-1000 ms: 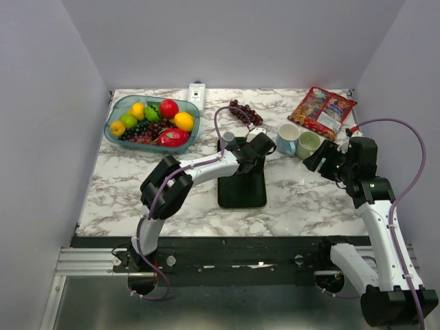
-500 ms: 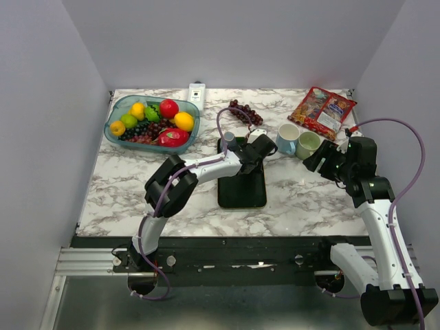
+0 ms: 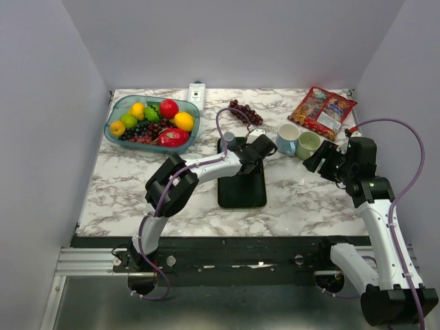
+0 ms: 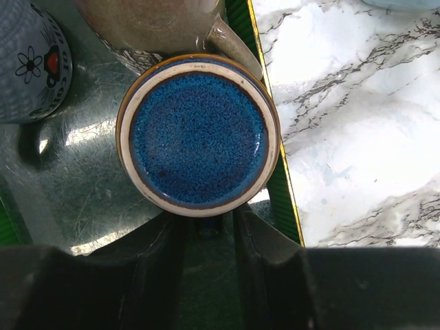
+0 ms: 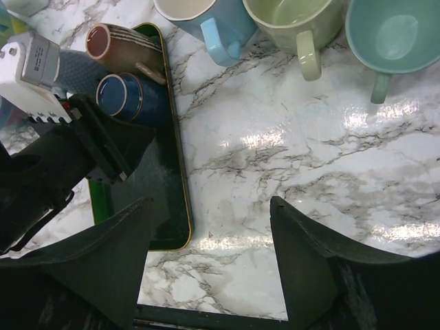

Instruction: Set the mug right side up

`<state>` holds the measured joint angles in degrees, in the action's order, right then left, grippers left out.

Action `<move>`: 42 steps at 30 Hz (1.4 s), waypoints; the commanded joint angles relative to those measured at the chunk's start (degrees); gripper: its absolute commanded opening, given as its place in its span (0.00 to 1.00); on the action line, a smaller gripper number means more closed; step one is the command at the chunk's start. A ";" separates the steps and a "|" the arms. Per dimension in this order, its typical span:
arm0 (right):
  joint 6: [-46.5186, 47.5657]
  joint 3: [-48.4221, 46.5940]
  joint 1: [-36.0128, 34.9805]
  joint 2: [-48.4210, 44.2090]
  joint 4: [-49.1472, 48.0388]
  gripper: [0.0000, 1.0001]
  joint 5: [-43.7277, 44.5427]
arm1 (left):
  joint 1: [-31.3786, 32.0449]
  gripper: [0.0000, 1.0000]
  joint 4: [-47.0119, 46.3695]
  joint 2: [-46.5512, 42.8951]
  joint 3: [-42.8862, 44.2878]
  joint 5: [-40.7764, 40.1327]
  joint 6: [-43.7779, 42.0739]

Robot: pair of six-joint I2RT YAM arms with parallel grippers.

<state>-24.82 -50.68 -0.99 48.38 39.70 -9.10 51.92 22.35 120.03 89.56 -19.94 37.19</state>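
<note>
Well, at the far left of the marble table (image 3: 117,185) sits a bowl (image 3: 118,103) of fruit, and a bunch of grapes (image 3: 242,112) lies further right, toward the back. In the middle is a dark tray (image 3: 242,189), and the left gripper (image 4: 208,221) reaches over its far end. The blue mug (image 4: 198,134) stands on that tray by its right edge, with a flat blue disc ringed in cream turned toward the wrist camera (its base, by the look of it). The fingers (image 4: 258,237) are slightly apart, their tips right at the mug's near side, with nothing pinched between them. A brown mug (image 4: 155,27) touches the blue mug on its far side, and a grey patterned cup (image 4: 27,62) stands to the left. Right of the tray, a light blue mug (image 5: 206,17), a pale green mug (image 5: 295,20) and a teal mug (image 5: 395,34) line up on the marble. The right gripper (image 5: 210,213) hangs above bare marble near them, spread wide and holding nothing. A snack packet (image 3: 323,110) lies at the back right.
</note>
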 commanded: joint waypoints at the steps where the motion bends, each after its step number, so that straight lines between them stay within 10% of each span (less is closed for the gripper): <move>1: 0.65 0.58 0.29 0.31 0.90 0.75 0.40 | -0.51 0.44 -2.75 -1.55 0.09 -3.08 0.78; 12: 0.74 1.10 0.38 1.28 0.38 0.75 0.75 | -0.51 0.41 -3.19 -2.52 -0.44 -5.10 1.13; 21: 0.74 1.10 0.29 2.16 0.02 0.75 0.32 | -0.50 0.00 -2.31 -2.61 0.26 -6.16 0.78; 32: -0.58 -0.30 0.29 1.37 -0.59 0.75 -6.52 | -0.77 0.00 0.07 -14.35 -2.45 -1.25 2.27; 42: -5.50 0.49 0.29 -3.20 -14.09 0.75 -28.14 | -3.40 0.00 -15.89 -34.58 -12.55 19.93 6.92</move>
<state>-27.27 -50.22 -0.99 47.75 35.51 -23.66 50.17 19.66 92.47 80.29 -11.44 40.56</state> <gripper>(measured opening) 0.748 0.239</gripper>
